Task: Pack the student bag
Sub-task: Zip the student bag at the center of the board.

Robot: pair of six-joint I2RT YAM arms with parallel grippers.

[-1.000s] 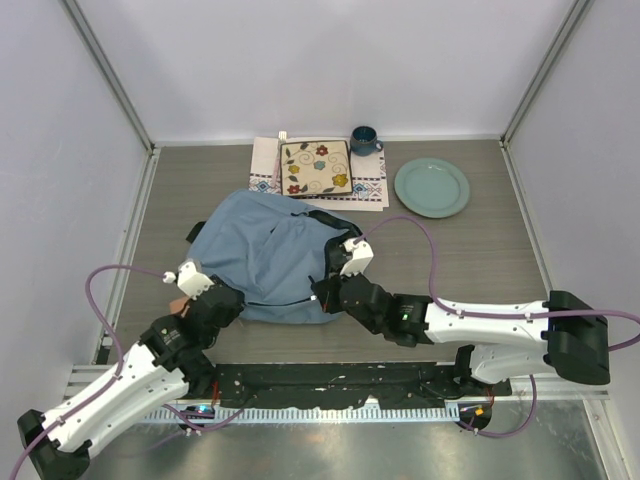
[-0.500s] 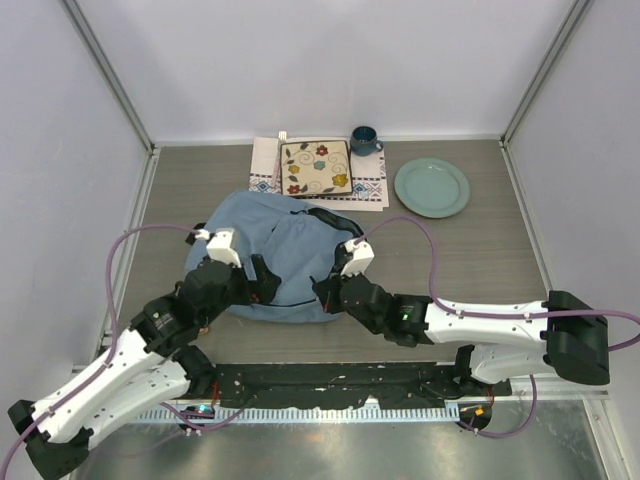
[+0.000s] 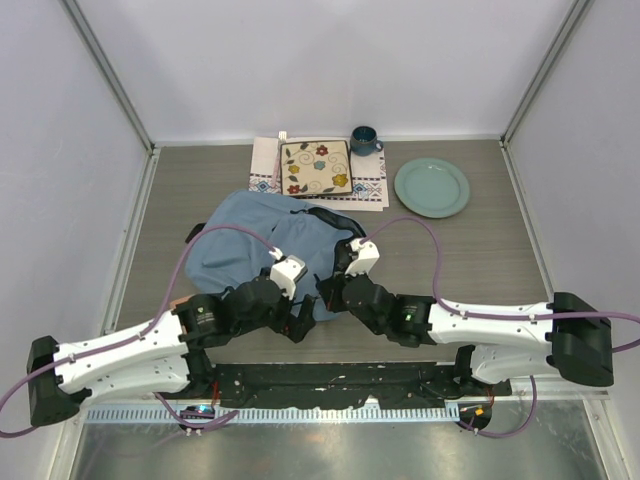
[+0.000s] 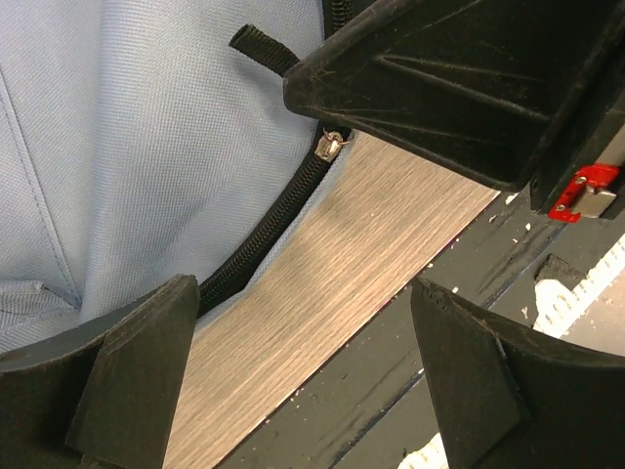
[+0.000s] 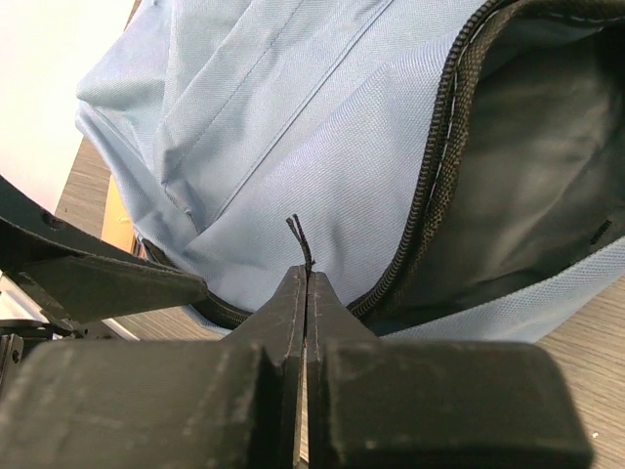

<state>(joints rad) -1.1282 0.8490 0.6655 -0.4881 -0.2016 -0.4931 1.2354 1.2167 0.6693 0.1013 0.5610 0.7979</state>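
Observation:
The light-blue student bag (image 3: pixel 240 245) lies flat in the middle of the table. Its main zipper gapes in the right wrist view and shows a dark lining (image 5: pixel 527 186). My right gripper (image 3: pixel 325 290) sits at the bag's near right corner. It is shut (image 5: pixel 306 276) on a thin black zipper pull cord (image 5: pixel 301 239). My left gripper (image 3: pixel 300 322) hovers beside it over the table's near edge. Its jaws stand open (image 4: pixel 305 293) with only wood and the black rail between them. A metal zipper slider (image 4: pixel 330 147) shows just under the right gripper's finger (image 4: pixel 459 88).
A flower-patterned square plate (image 3: pixel 315 167) rests on a white patterned mat (image 3: pixel 370 190) at the back, with a dark blue mug (image 3: pixel 364 139) behind it. A teal round plate (image 3: pixel 431 187) lies at back right. Something orange (image 5: pixel 119 223) peeks out at the bag's left edge.
My left arm swung from the bag's left side across its near edge to the right gripper, and its jaws opened. The right gripper stayed shut in place.

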